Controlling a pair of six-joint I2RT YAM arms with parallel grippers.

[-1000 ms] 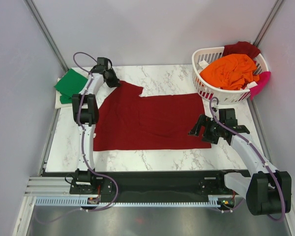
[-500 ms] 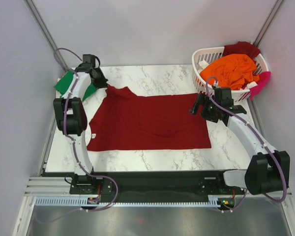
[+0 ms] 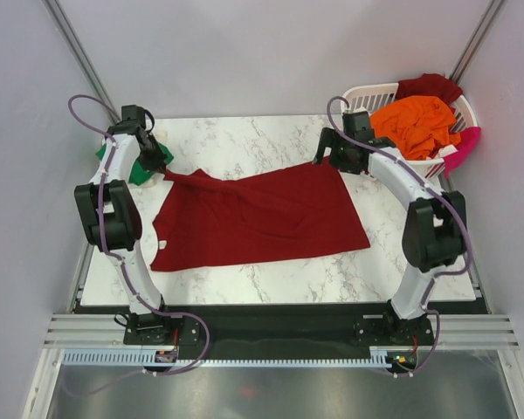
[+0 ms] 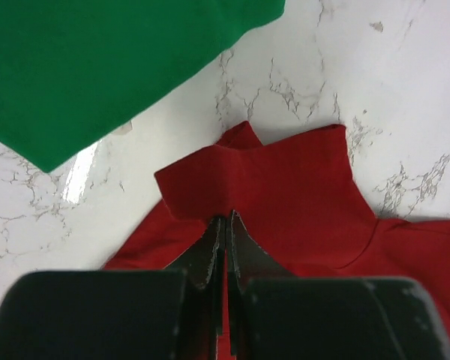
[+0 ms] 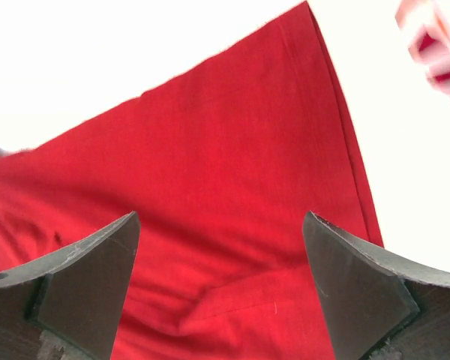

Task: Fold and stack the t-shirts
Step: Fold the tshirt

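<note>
Well: basket (image 3: 371,90) holds orange shirt (image 3: 415,122) (pink shirt (image 3: 465,144) overhanging); left end effector (image 4: 225,225) pinches red shirt (image 3: 262,218); right end effector (image 5: 219,221) gapes, empty.

My left claw (image 4: 225,225) has pulled left and slightly toward the front, dragging the pinched corner of the large dark red cloth t-shirt (image 3: 262,223) up beside the bright green cloth t-shirt (image 4: 97,67). The red shirt has slid left and skewed across the white marble tabletop (image 3: 271,140). My right claw (image 5: 219,221) has swung from the shirt's near right side to its far right corner, near the white slotted plastic laundry basket (image 3: 358,92).
</note>
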